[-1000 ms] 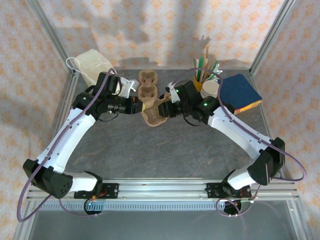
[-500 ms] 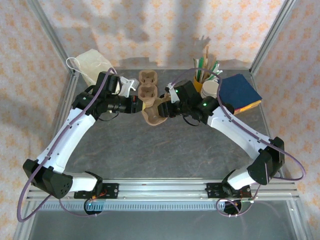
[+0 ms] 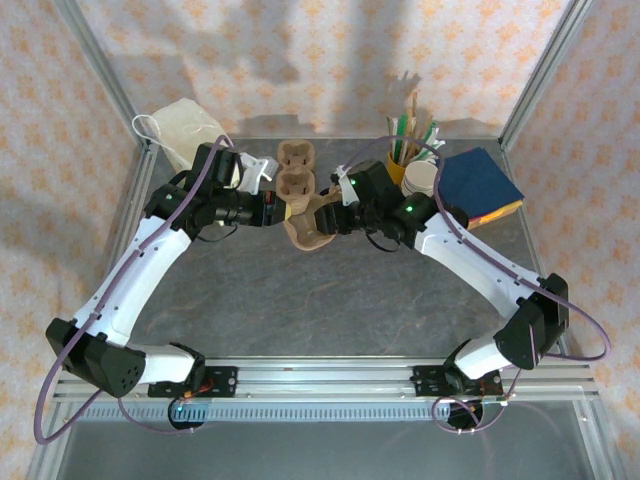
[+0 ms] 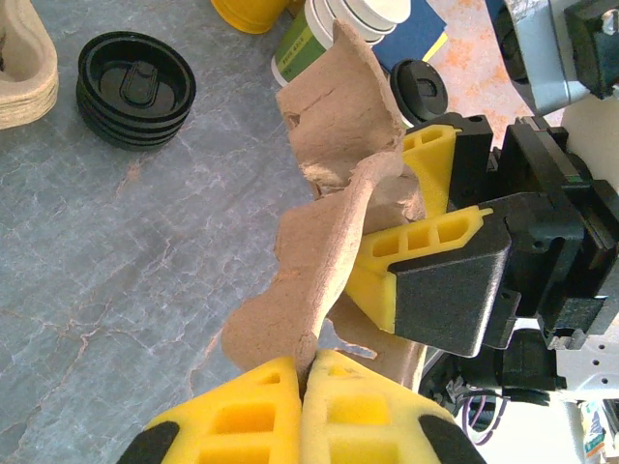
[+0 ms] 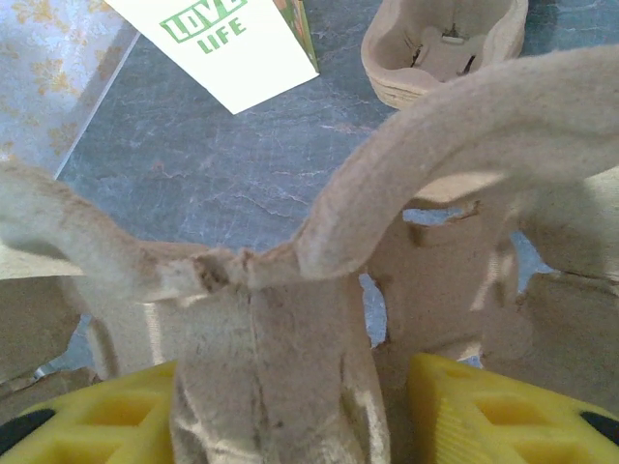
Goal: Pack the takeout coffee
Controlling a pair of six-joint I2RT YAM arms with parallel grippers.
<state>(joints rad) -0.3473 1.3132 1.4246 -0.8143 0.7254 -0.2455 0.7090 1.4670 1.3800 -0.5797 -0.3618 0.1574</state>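
- Top external: brown pulp carrier (image 3: 305, 232) sits far-centre, between both arms.
- Left wrist: left gripper (image 4: 302, 372) is pinched tight on the carrier's rim.
- Right wrist: right gripper (image 5: 290, 391) is half-spread, loosely straddling a carrier wall.
- Left wrist: takeout coffee (image 4: 418, 89) stands top centre, its lid beside blue napkins (image 4: 414, 31).

Overhead — both wrists close on carrier (image 4: 338, 126)

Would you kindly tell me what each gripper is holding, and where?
Left gripper pinches the pulp cup carrier by a thin edge wall. Right gripper straddles its central ridge, jaws apart; grip unclear.
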